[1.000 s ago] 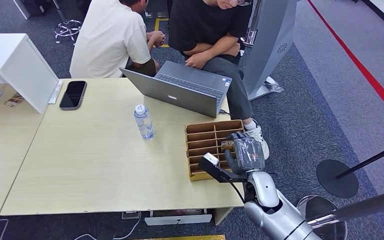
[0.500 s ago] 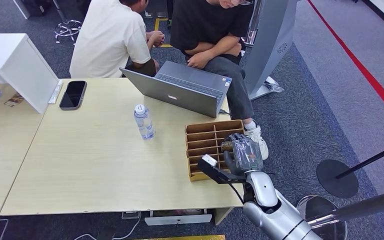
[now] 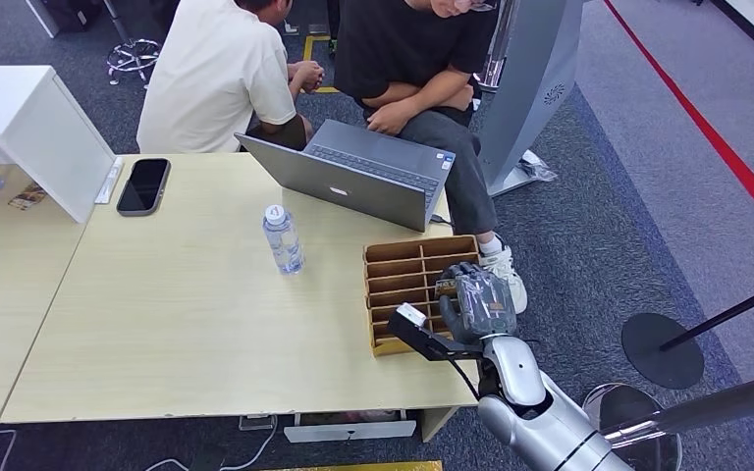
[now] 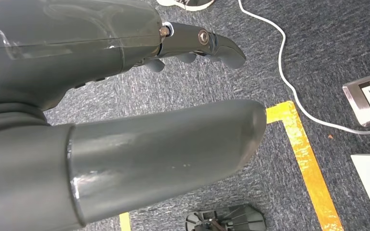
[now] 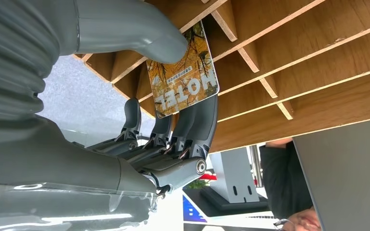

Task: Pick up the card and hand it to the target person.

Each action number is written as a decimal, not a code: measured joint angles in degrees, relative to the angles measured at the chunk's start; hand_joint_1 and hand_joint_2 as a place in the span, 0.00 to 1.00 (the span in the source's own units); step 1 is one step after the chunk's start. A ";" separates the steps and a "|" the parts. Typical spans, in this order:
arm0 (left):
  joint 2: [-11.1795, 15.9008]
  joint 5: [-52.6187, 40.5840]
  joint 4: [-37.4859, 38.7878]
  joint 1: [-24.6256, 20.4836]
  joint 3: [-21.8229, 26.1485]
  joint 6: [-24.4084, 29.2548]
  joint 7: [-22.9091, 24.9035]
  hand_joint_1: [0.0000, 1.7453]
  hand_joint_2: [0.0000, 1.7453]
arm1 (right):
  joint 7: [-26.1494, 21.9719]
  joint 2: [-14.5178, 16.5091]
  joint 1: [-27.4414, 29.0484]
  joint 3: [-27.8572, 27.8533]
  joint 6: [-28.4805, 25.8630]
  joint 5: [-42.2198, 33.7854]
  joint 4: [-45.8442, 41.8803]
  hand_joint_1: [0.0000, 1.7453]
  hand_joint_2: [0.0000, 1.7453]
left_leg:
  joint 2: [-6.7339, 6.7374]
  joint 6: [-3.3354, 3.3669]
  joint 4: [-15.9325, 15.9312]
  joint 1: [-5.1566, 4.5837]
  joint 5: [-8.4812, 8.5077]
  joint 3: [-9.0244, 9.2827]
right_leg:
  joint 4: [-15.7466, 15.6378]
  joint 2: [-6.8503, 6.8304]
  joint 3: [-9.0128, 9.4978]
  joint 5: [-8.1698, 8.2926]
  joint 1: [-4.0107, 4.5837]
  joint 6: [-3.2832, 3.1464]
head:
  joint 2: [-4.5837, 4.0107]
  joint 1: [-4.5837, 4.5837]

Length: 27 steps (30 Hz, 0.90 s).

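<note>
A yellow-orange card (image 5: 183,77) printed "MOTEL" is pinched between the thumb and fingers of my right hand (image 5: 173,110), right at the slots of the wooden card holder (image 5: 318,67). In the head view my right hand (image 3: 478,302) hovers over the right side of the wooden card holder (image 3: 403,270), and a sliver of the card (image 3: 446,286) shows at its fingertips. My left hand (image 4: 125,96) hangs over the carpet with fingers apart and nothing in it. A person in a black shirt (image 3: 403,49) sits behind the laptop, and a person in a cream shirt (image 3: 211,78) sits beside them.
On the light wooden table (image 3: 177,314) stand an open grey laptop (image 3: 353,177), a water bottle (image 3: 282,238) and a black phone (image 3: 143,184). A white box (image 3: 29,128) sits at the far left. Round stanchion bases (image 3: 662,349) stand on the carpet to my right.
My right hand has shifted slightly toward me over the card holder, still pinching the card. Nothing else has moved.
</note>
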 joint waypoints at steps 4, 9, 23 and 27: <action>0.00 0.00 0.00 0.00 0.00 0.00 -0.01 0.00 0.00 | 0.02 0.00 -0.04 0.09 0.05 0.00 0.02 0.61 1.00 | 0.00 0.00 0.00 0.00 0.00 0.00 | 0.00 0.00 0.00 0.00 0.00 0.00 | 0.00 0.00; 0.00 0.16 0.00 0.03 0.01 -0.03 -0.09 0.00 0.00 | 0.32 -0.07 -0.27 0.38 0.44 0.00 0.02 0.76 1.00 | 0.00 0.00 0.00 0.00 0.00 0.00 | 0.00 0.00 0.00 0.00 0.00 0.00 | 0.00 -0.01; 0.00 0.20 0.00 0.35 0.00 -0.04 -0.24 0.00 0.00 | 0.96 -0.17 -0.89 0.74 0.56 0.35 0.00 0.79 1.00 | 0.00 0.00 0.00 0.00 0.00 0.01 | 0.00 0.00 0.01 0.00 0.00 0.00 | 0.00 0.00; 0.00 0.19 0.00 0.35 0.00 -0.04 -0.24 0.00 0.00 | 0.98 -0.17 -0.91 0.74 0.56 0.35 0.00 0.86 1.00 | 0.00 0.00 0.00 0.00 0.00 0.01 | 0.00 0.00 0.01 0.00 0.00 0.00 | 0.00 0.00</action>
